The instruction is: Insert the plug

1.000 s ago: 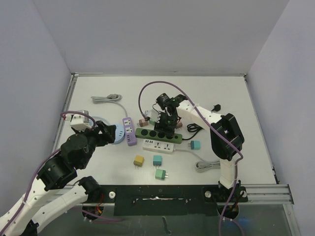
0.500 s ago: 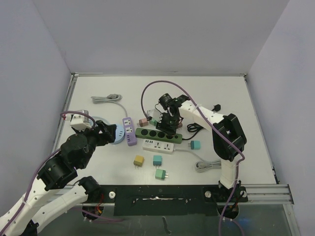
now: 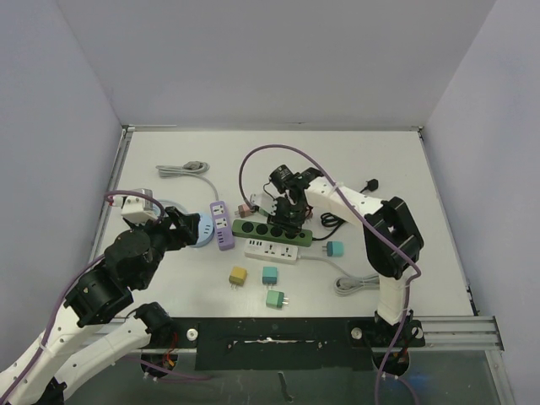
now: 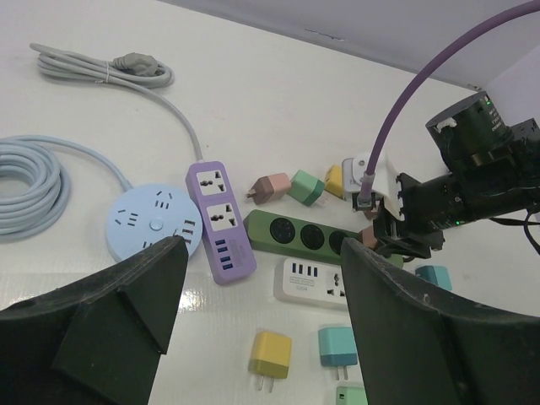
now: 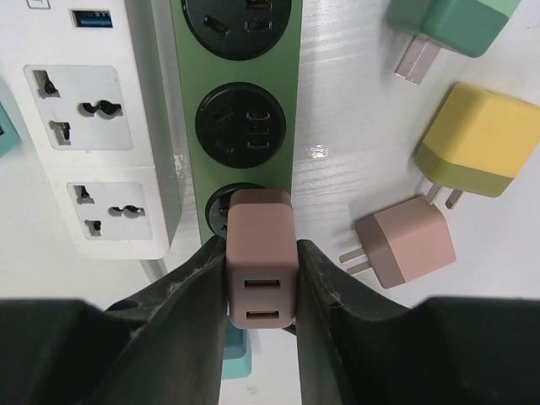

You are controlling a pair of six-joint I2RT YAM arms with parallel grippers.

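Note:
My right gripper is shut on a dusty-pink USB plug, held over the end socket of the green power strip; I cannot tell whether its prongs are in. In the top view the right gripper sits over the green strip. My left gripper is open and empty, high above the table; in the top view the left gripper is at the left near the round blue strip. The pink plug also shows in the left wrist view.
A white strip lies in front of the green one, a purple strip to its left. Loose plugs: yellow, teal, green, teal. A second pink plug, a yellow one and a green one lie beside the green strip. A grey cable lies at the back left.
My right gripper has closed on the pink plug. The left arm has not moved.

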